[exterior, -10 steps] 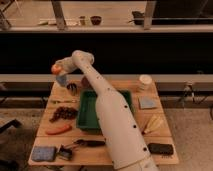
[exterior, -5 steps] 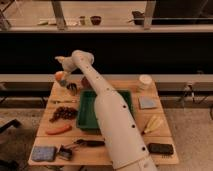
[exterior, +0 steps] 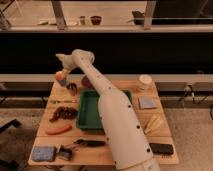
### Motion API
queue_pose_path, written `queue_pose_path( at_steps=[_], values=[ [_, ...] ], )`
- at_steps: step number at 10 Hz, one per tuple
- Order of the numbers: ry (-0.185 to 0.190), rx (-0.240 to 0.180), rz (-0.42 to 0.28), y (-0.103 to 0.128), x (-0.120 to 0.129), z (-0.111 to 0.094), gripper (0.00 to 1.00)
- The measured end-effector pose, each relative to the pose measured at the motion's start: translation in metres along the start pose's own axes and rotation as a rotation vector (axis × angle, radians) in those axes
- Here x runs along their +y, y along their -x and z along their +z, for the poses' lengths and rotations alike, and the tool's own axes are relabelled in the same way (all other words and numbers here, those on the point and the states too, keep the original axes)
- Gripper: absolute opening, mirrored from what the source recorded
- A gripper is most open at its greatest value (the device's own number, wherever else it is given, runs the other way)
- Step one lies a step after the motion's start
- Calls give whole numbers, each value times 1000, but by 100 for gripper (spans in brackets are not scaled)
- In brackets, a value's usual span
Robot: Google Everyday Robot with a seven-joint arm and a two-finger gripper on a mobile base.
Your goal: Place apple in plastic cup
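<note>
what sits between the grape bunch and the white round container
In the camera view, the green tray and the robot's arm lie between them; the gripper is at the table's far-left corner.

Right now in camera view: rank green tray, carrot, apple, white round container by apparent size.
1. green tray
2. carrot
3. white round container
4. apple, released from the gripper, at the table's far-left corner.
The container sits farther back, so its rank is tentative.

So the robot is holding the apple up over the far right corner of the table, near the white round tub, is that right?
Not quite. The camera view shows the gripper open and the apple at the far left corner of the table. The white round tub sits at the far right corner, well away from it.
</note>
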Motion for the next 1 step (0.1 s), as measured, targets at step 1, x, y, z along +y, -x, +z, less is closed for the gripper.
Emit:
queue_pose_path(
  at_steps=[1],
  values=[
    [-36,14,11,0,-15,-18,80]
  ],
)
